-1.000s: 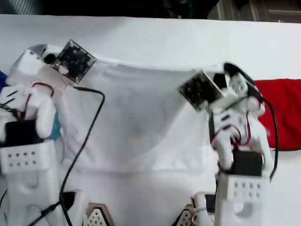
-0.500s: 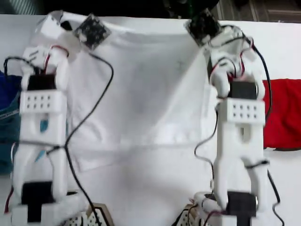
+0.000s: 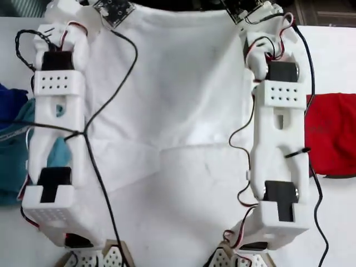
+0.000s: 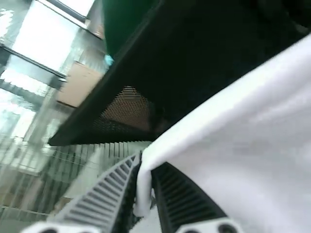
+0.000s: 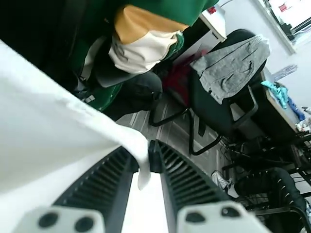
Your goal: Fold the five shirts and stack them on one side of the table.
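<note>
A white shirt (image 3: 178, 94) lies spread over the middle of the white table, stretched toward the far edge between both arms. My left gripper (image 4: 144, 187) is shut on the shirt's far left corner (image 4: 233, 145), cloth pinched between its ribbed fingers (image 4: 180, 199). My right gripper (image 5: 144, 167) is shut on the far right corner of the white shirt (image 5: 48, 121). Both arms reach out long over the table in the high view, the left one (image 3: 55, 89) and the right one (image 3: 278, 111). A red shirt (image 3: 334, 133) lies at the right edge. Blue and teal shirts (image 3: 11, 144) lie at the left edge.
Black cables (image 3: 105, 111) run from the arms across the shirt. Arm bases (image 3: 222, 258) stand at the near edge. Beyond the far table edge are a dark office chair with a grey garment (image 5: 228, 73) and a dark panel (image 4: 194, 58).
Both arms have stretched away toward the far table edge, pulling the white shirt's far edge with them. The shirt now lies flatter and longer.
</note>
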